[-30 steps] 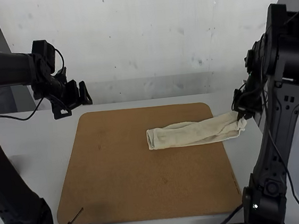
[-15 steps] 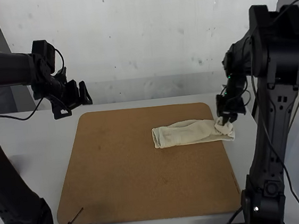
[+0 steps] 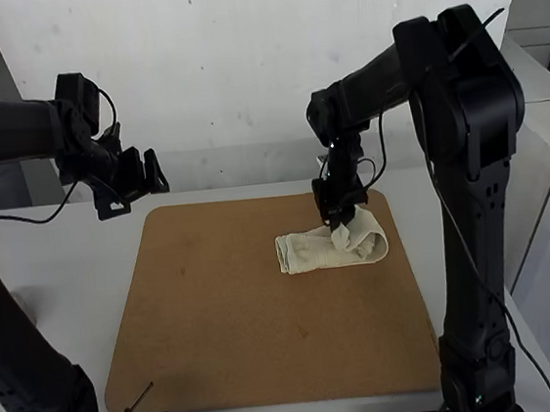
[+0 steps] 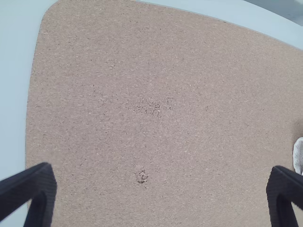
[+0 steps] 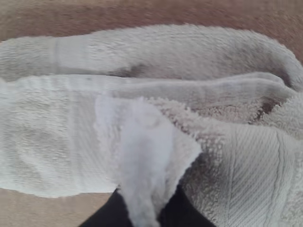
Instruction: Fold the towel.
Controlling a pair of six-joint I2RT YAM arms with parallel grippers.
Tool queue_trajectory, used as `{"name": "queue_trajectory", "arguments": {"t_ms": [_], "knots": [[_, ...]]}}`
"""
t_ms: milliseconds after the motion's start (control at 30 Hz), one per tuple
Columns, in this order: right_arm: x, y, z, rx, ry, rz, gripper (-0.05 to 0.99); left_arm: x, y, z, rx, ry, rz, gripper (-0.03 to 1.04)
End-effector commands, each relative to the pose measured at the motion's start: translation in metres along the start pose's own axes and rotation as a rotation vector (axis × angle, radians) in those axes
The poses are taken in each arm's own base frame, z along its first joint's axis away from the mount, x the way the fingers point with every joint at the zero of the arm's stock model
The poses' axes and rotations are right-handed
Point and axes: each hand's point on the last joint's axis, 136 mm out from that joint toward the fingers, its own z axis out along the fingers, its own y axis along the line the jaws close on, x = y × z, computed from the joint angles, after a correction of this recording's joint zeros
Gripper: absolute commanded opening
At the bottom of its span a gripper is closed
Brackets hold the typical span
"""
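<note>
High view: towel [image 3: 306, 252] sits on the brown board [image 3: 238, 318], one end curled back and pinched in the right gripper's [image 3: 342, 223] fingers. Left gripper's [image 3: 141, 188] fingers are wide apart.

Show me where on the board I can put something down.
Use the board left of the towel, or the stretch between the towel and the board's near edge. It's crowded toward the far right corner, where the right hand grips the towel.

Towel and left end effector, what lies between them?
In the high view, a strip of white table and bare brown board lie between the left end effector and the towel.
</note>
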Motion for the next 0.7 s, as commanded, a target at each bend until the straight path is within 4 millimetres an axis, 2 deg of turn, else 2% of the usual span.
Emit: {"name": "queue_trajectory", "arguments": {"t_ms": [0,133,333,500,667], "knots": [[-0.013,0.023,-0.005,0.002,-0.024,-0.002,0.02,-0.006,0.0,-0.009,0.007,-0.035,0.008,1.0],[-0.012,0.045,-0.005,-0.001,0.002,-0.035,0.02,-0.006,0.002,-0.01,0.005,-0.035,0.004,1.0],[-0.004,0.071,0.005,-0.003,0.021,-0.073,0.02,-0.003,0.005,-0.008,0.002,-0.028,0.003,1.0],[-0.003,0.086,0.008,0.003,0.028,-0.099,0.02,0.0,0.006,-0.007,0.008,-0.019,-0.003,1.0],[-0.008,0.086,0.017,0.028,0.019,-0.098,0.02,0.003,0.008,-0.005,0.006,-0.012,-0.001,1.0]]}}
